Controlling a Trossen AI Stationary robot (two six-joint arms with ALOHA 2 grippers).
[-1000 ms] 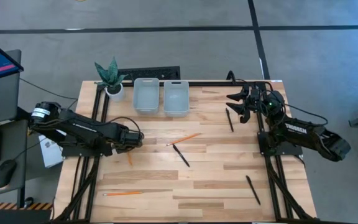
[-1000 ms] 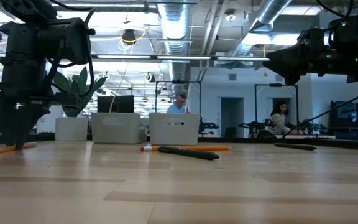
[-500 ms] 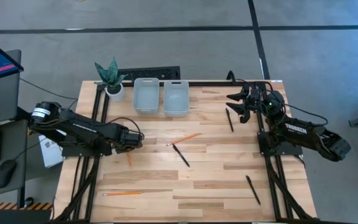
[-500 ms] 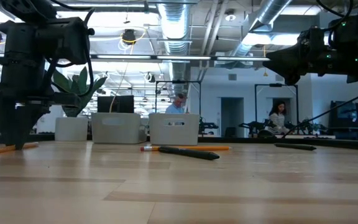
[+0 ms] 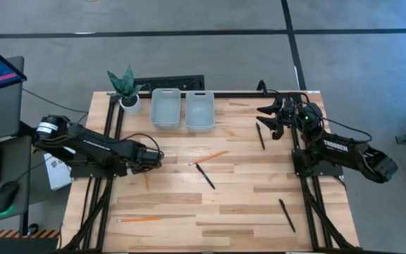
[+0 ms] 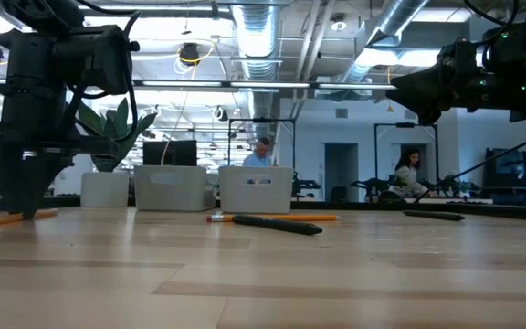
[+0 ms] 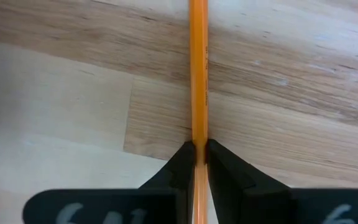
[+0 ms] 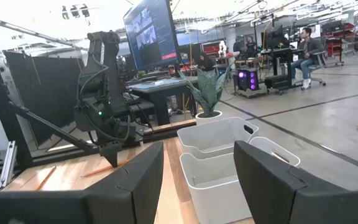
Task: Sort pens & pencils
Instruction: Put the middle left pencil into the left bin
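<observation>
Pencil point(image 7: 198, 74) lies flat on the wood table point(image 5: 245, 204) at its left side, and your left gripper point(image 7: 197, 155) is down on it, fingers pinching the shaft from both sides. 2 more pencils: one mid-table point(image 5: 208, 157), one near the front-left edge point(image 5: 138, 219). Pens: one mid-table point(image 5: 205, 176), one by the right gripper point(image 5: 260, 135), one front-right point(image 5: 287, 214). Right gripper point(image 8: 197, 168) hovers w/ fingers spread, right of the two bins point(image 5: 182, 109).
</observation>
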